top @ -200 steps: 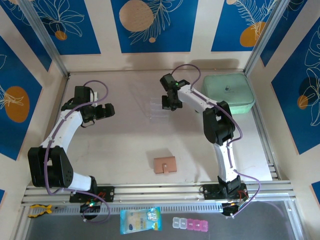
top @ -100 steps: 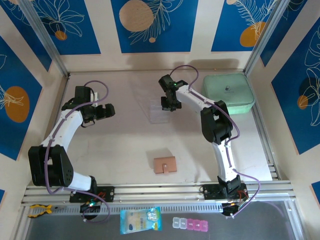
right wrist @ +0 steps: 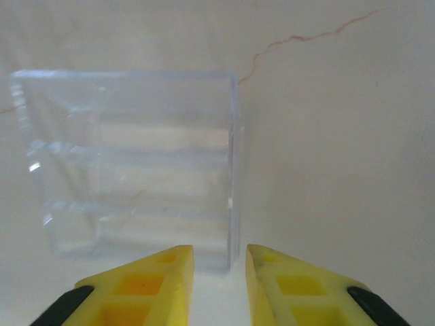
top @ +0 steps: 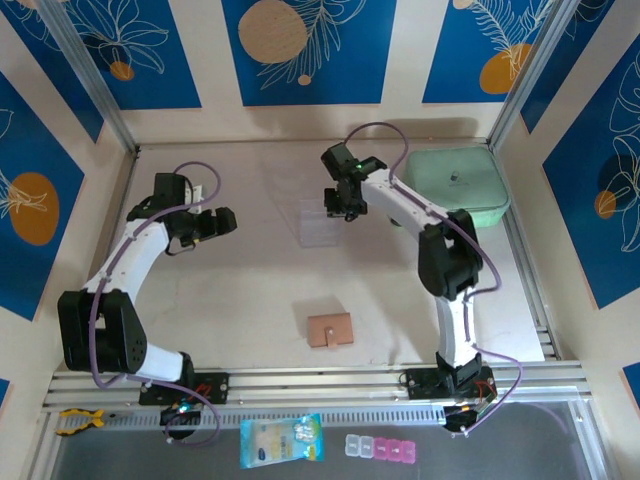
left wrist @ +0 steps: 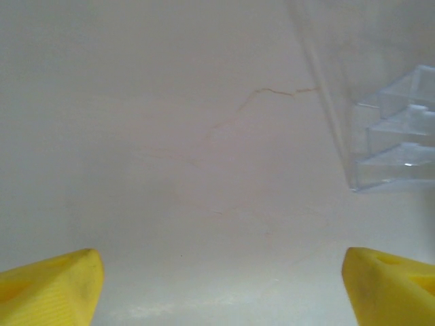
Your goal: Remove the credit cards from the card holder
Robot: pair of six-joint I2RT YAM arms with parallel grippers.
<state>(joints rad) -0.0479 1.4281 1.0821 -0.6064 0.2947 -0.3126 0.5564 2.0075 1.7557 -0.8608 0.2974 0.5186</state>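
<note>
**A:** Where's the card holder (top: 330, 329)?
**B:** Flat on the bench (top: 240, 290), folded shut, well to the near side of the clear box (top: 318, 222) and apart from both arms.
**A:** The right fingers (right wrist: 143, 285)?
**B:** Low at the clear box's right wall, with a narrow gap. The wall's near corner sits just ahead of that gap, not pinched.
**A:** And the left fingers (left wrist: 54, 285)?
**B:** Spread wide, off to the box's left, over bare bench.
**A:** Anything else?
**B:** A mint-green case (top: 455, 185), to the box's right.

Overhead camera looks down; wrist cameras close, low, sharing clear box (top: 322, 222).
</note>
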